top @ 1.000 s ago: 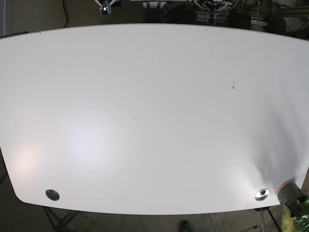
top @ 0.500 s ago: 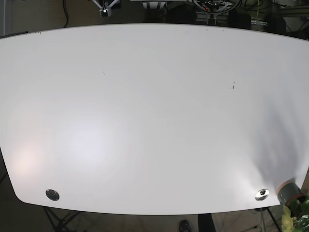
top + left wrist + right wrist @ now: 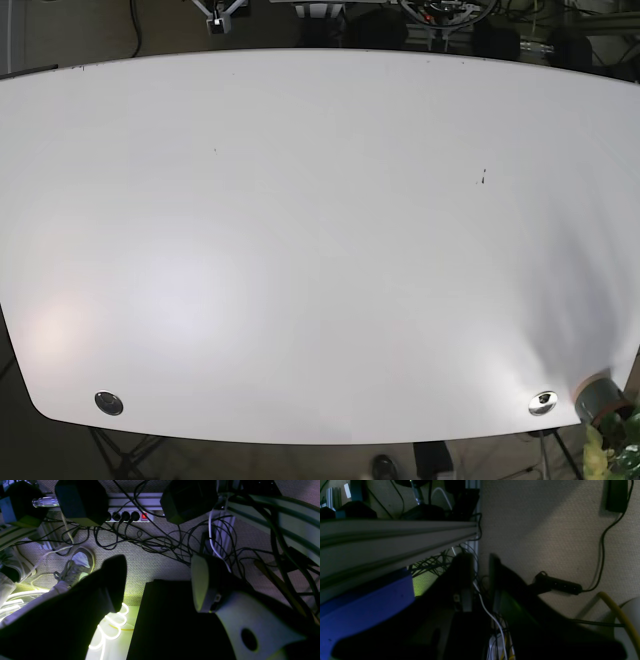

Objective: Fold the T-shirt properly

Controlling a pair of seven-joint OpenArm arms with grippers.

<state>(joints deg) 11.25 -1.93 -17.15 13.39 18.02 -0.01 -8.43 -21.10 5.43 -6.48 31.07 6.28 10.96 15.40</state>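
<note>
White table (image 3: 320,250), carpeted floor (image 3: 155,565) strewn with cables (image 3: 150,542), power strip (image 3: 125,516).

A smooth, matt white table top (image 3: 320,250) is seen, fitted with shiny metal discs (image 3: 109,403). The floor (image 3: 545,525) is covered in rough, woven carpet.

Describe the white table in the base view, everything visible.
The white table fills nearly the whole base view. Its top looks smooth, matte white, with rounded near corners. Two round metal discs are set near the front edge, one left, one right. A few tiny dark specks mark the surface. No T-shirt lies on it, and no arm or claw reaches over it.
</note>
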